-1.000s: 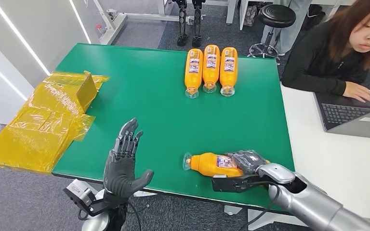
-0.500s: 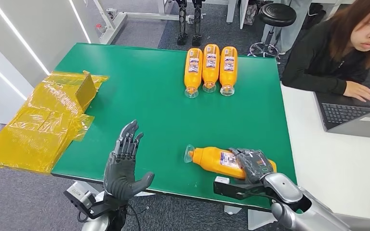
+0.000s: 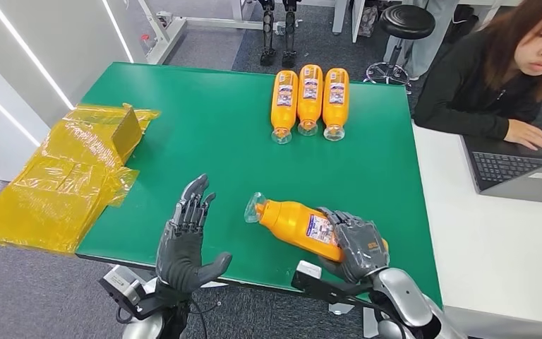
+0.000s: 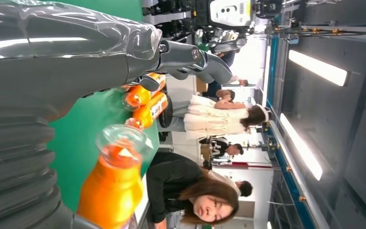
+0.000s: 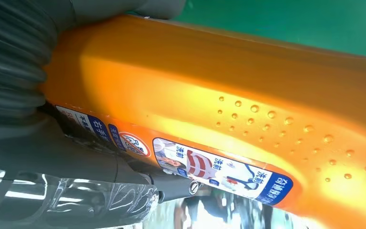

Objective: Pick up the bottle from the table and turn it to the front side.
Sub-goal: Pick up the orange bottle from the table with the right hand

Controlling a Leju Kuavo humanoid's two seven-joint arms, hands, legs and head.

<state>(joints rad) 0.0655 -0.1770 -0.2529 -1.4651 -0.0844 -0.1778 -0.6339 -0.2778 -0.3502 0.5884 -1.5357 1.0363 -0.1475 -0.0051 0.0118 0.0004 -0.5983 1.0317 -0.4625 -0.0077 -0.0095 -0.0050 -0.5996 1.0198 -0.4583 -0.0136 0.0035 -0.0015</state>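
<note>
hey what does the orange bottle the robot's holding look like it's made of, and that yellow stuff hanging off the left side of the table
The orange bottle in the right hand looks like glossy plastic: soft highlights, clear cap, printed label. The yellow stuff looks like thin, shiny translucent plastic film or bags, going by the crinkles and glare, though I can't be sure.

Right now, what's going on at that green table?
The robot's right hand grips an orange bottle near the table's front edge, cap end pointing left, label partly facing up. Its left hand hovers open beside it, holding nothing. Three more bottles lie side by side at the far edge. A person sits at a laptop on the right.
</note>
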